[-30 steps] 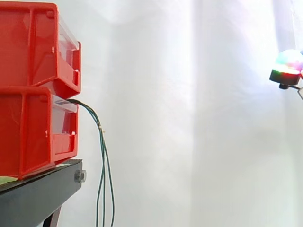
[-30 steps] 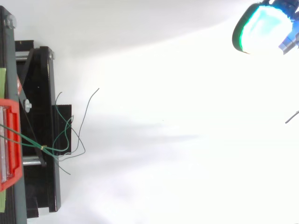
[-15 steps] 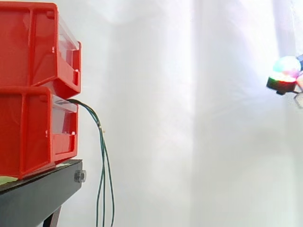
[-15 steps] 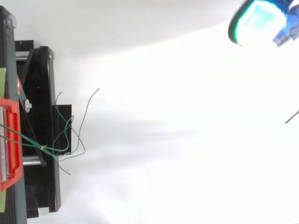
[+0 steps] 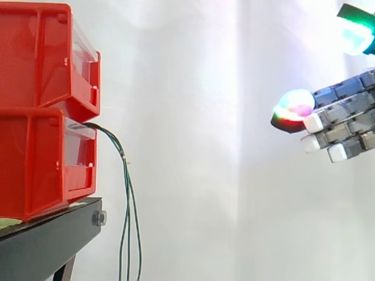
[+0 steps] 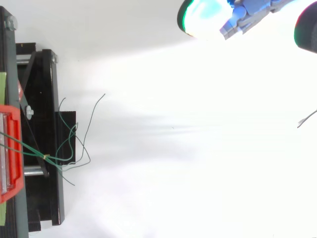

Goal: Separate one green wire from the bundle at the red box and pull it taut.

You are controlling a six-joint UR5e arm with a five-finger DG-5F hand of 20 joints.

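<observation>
A bundle of thin green wires (image 5: 126,175) comes out of the lower red box (image 5: 47,161) and hangs down past the black stand (image 5: 53,237). From above, the wires (image 6: 74,148) spread in loose loops beside the stand, tied together near the box. My hand (image 5: 337,120) reaches in from the right edge, far from the wires, its fingers stretched straight toward the boxes with glowing pads (image 5: 293,105). In the top view the hand (image 6: 242,15) sits at the upper edge. It holds nothing.
A second red box (image 5: 47,55) is stacked on the lower one. The white curtain hangs behind. A thin dark cable end (image 6: 307,118) shows at the right edge from above.
My hand has moved left toward the boxes, bringing more of its fingers into both views. The wires hang as before.
</observation>
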